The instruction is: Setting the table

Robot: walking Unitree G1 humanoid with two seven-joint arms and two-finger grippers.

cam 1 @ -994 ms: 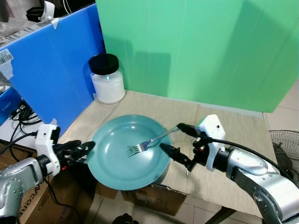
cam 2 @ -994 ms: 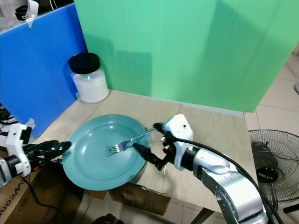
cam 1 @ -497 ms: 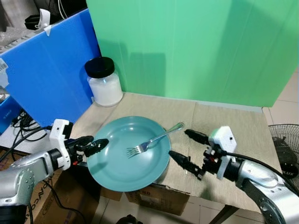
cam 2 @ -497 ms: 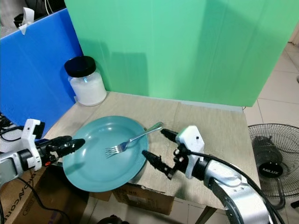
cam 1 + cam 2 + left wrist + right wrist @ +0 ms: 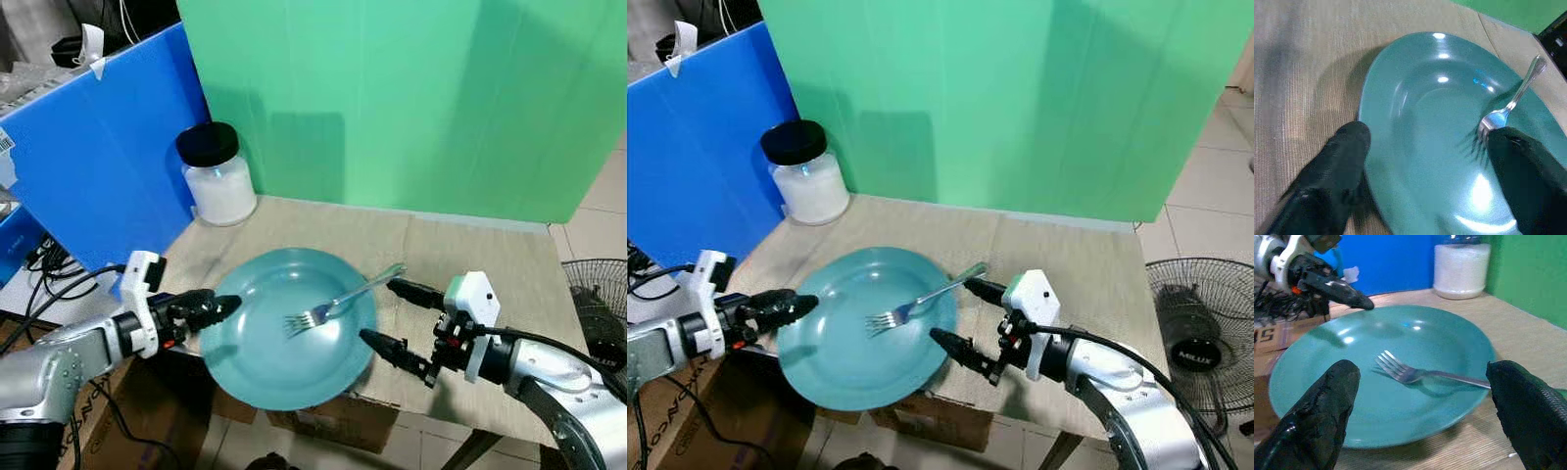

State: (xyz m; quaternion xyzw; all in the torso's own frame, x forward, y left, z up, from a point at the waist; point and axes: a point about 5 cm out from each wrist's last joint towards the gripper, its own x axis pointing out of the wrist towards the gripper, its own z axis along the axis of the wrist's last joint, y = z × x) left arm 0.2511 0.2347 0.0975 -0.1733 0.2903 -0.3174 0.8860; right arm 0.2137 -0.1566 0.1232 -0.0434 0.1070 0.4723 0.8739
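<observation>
Teal plate (image 5: 265, 362) overhangs the surface's (image 5: 490, 264) near edge, a fork (image 5: 338, 302) lying across it. Left gripper (image 5: 211, 311) sits open at the plate's left rim; right gripper (image 5: 397, 318), fingers spread, waits just right of the plate.

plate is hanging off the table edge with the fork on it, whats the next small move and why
Probably nudge the plate further onto the table with the left tool, which sits at its rim. Its near edge overhangs the table, and the fork rests loosely across it; the open right tool holds nothing.
</observation>
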